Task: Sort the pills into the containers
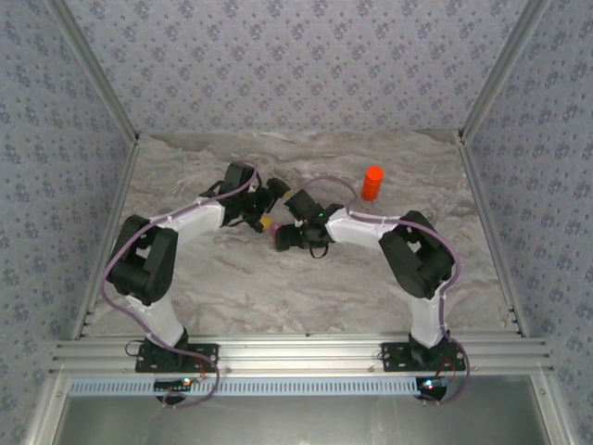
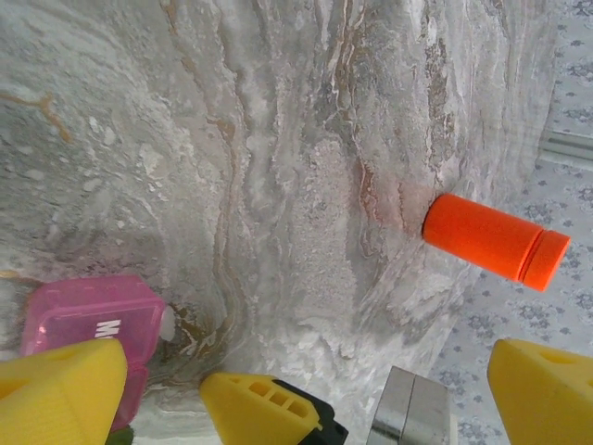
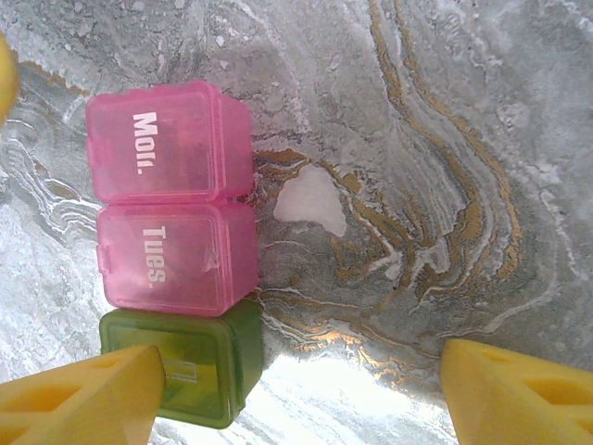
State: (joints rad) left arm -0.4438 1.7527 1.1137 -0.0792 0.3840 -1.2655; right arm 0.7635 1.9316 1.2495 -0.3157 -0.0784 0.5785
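Observation:
The containers (image 3: 171, 199) lie on the marble as a joined row with lids closed: pink "Mon.", pink "Tues." and a green compartment (image 3: 204, 371). A small white patch of the marble shows just beside the pink ones. My right gripper (image 3: 301, 371) hovers open over bare marble beside the green compartment, its left finger (image 3: 93, 394) overlapping that lid. My left gripper (image 2: 306, 371) is wide open with nothing in it, the pink container (image 2: 93, 320) and white patch by its left finger. From above, both grippers (image 1: 267, 221) (image 1: 283, 236) meet mid-table over the containers (image 1: 273, 238).
An orange cylindrical bottle (image 1: 372, 183) stands behind and to the right of the grippers; it also appears in the left wrist view (image 2: 496, 239). One yellow finger of the right gripper (image 2: 259, 408) shows between my left fingers. Patterned walls enclose the table on three sides.

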